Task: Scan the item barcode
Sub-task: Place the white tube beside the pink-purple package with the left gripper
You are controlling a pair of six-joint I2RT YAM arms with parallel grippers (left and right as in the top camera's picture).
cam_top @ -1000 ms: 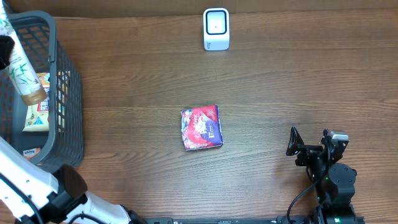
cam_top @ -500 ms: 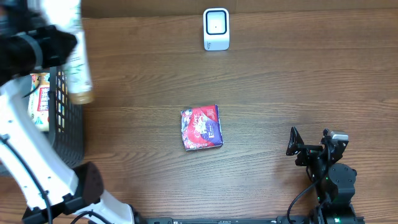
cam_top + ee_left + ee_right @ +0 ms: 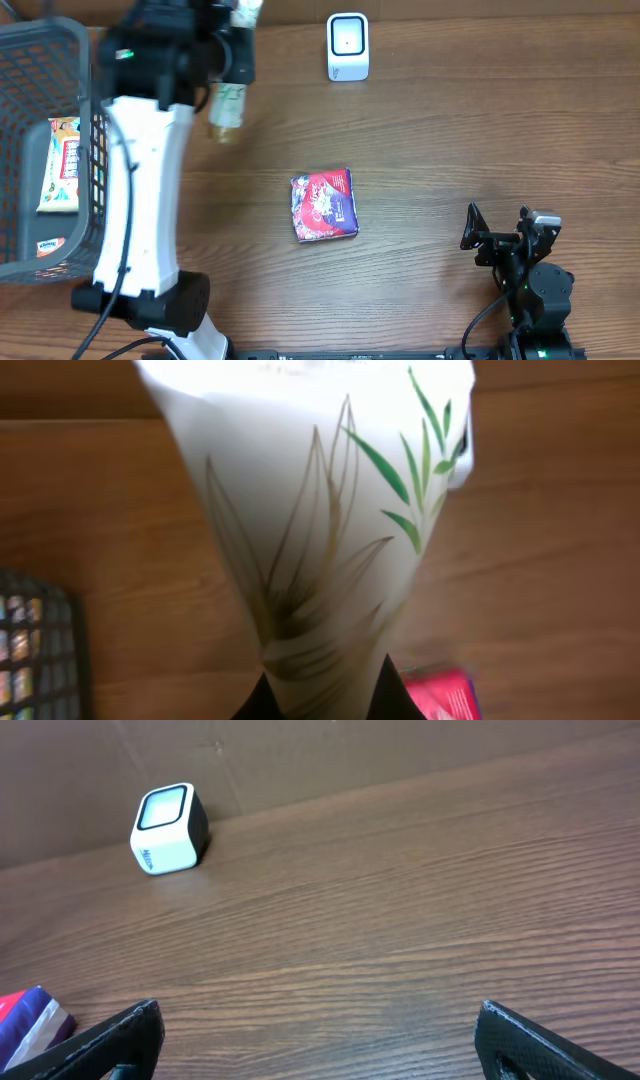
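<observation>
Up at far edge, left gripper (image 3: pixel 325 695) clamps leaf-print tube (image 3: pixel 227 106), long axis near-to-far; I see scanner (image 3: pixel 348 46) near, off its right. Right gripper (image 3: pixel 318 1038) gaping, farther away.

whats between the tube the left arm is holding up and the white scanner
Nothing but bare table. In the overhead view the stretch of wood from the tube across to the scanner holds no other item.
</observation>
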